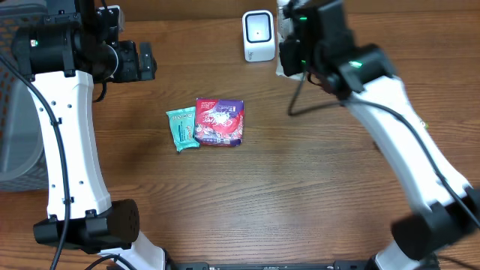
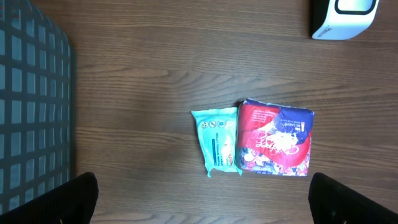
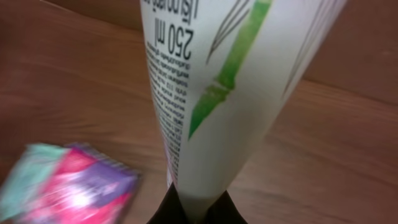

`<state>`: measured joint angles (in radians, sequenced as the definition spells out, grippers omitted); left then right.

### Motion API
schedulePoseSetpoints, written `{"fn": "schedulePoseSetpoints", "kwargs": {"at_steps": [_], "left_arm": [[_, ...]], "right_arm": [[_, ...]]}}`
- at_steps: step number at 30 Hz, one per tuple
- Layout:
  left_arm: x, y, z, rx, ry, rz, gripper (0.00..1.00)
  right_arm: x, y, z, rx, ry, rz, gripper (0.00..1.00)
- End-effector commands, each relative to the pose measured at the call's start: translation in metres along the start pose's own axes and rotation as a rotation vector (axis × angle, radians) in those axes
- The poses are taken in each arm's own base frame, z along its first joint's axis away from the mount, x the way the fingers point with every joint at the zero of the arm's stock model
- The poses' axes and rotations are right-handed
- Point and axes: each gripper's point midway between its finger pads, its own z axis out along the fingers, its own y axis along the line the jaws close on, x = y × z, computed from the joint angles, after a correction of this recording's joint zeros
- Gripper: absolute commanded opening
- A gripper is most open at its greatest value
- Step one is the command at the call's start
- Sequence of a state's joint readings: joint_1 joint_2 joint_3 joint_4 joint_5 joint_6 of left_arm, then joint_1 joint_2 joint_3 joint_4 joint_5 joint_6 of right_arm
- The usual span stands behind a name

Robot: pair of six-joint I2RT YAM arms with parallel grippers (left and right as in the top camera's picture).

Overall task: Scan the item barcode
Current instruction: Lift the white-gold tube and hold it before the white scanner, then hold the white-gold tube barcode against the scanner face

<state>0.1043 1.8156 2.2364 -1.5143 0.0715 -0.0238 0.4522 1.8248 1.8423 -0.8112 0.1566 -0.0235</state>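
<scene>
A white tube (image 3: 236, 74) printed with a green bamboo stalk and "250 ml" fills the right wrist view. My right gripper (image 3: 198, 208) is shut on its narrow crimped end. In the overhead view that gripper (image 1: 296, 46) holds the tube (image 1: 280, 67) at the back of the table, just right of the white scanner (image 1: 258, 35). No barcode shows on the tube's visible side. My left gripper (image 1: 146, 61) hangs open at the back left with nothing between its fingers. Its own view looks down between those fingers (image 2: 202, 198) at two packets on the wood.
A red and purple packet (image 1: 220, 121) and a teal packet (image 1: 182, 128) lie side by side mid-table, touching. Both also show in the left wrist view, the red packet (image 2: 275, 140) and the teal packet (image 2: 217, 140). A grey mesh basket (image 1: 15, 142) stands at the left edge.
</scene>
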Motion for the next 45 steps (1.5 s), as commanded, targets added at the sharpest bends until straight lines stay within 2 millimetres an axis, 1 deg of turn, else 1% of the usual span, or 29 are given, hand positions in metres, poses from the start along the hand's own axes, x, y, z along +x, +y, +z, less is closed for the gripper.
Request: {"fn": "schedulePoseSetpoints", "kwargs": {"at_steps": [1,5,7,8,11,14,15,16,17,22,25,26,28,32,40,45], "left_arm": [[-0.001,0.0,0.002,0.0,0.003,-0.005,1.0],[-0.001,0.0,0.002,0.0,0.003,-0.005,1.0],[-0.001,0.0,0.002,0.0,0.003,-0.005,1.0],[-0.001,-0.001,0.002,0.001,0.002,-0.005,1.0],[-0.001,0.0,0.002,0.0,0.004,-0.005,0.99],[-0.001,-0.001,0.002,0.0,0.003,-0.005,1.0],[-0.001,0.0,0.002,0.0,0.004,-0.005,1.0],[-0.001,-0.001,0.002,0.0,0.003,-0.005,1.0],[-0.001,0.0,0.002,0.0,0.003,-0.005,1.0],[-0.001,0.0,0.002,0.0,0.003,-0.005,0.99],[-0.001,0.0,0.002,0.0,0.003,-0.005,1.0],[-0.001,0.0,0.002,0.0,0.004,-0.005,1.0],[-0.001,-0.001,0.002,0.0,0.004,-0.005,1.0],[-0.001,0.0,0.002,0.0,0.004,-0.005,1.0],[-0.001,0.0,0.002,0.0,0.003,-0.005,1.0],[-0.001,0.0,0.002,0.0,0.004,-0.005,0.99]], "right_arm": [[-0.016,-0.033,0.02,0.226,-0.051,-0.101,0.04],[-0.022,-0.029,0.059,0.238,-0.096,-0.127,0.04],[-0.026,-0.029,0.076,0.256,-0.12,-0.177,0.04],[-0.028,-0.032,0.083,0.283,-0.129,-0.2,0.04],[-0.034,-0.051,0.098,0.437,-0.156,-0.28,0.04],[-0.037,-0.061,0.111,0.545,-0.146,-0.42,0.04],[-0.035,-0.062,0.117,0.561,-0.133,-0.474,0.04],[-0.032,-0.061,0.127,0.575,-0.114,-0.554,0.04],[-0.03,-0.06,0.133,0.577,-0.107,-0.584,0.04],[-0.017,-0.051,0.157,0.527,-0.102,-0.614,0.04],[-0.013,-0.051,0.166,0.532,-0.098,-0.618,0.04],[-0.008,-0.05,0.172,0.528,-0.087,-0.64,0.04],[-0.006,-0.05,0.174,0.529,-0.074,-0.673,0.04],[-0.009,-0.05,0.173,0.538,-0.069,-0.732,0.04],[-0.008,-0.05,0.173,0.547,-0.043,-0.823,0.04],[-0.013,-0.05,0.172,0.555,-0.062,-0.819,0.04]]}}
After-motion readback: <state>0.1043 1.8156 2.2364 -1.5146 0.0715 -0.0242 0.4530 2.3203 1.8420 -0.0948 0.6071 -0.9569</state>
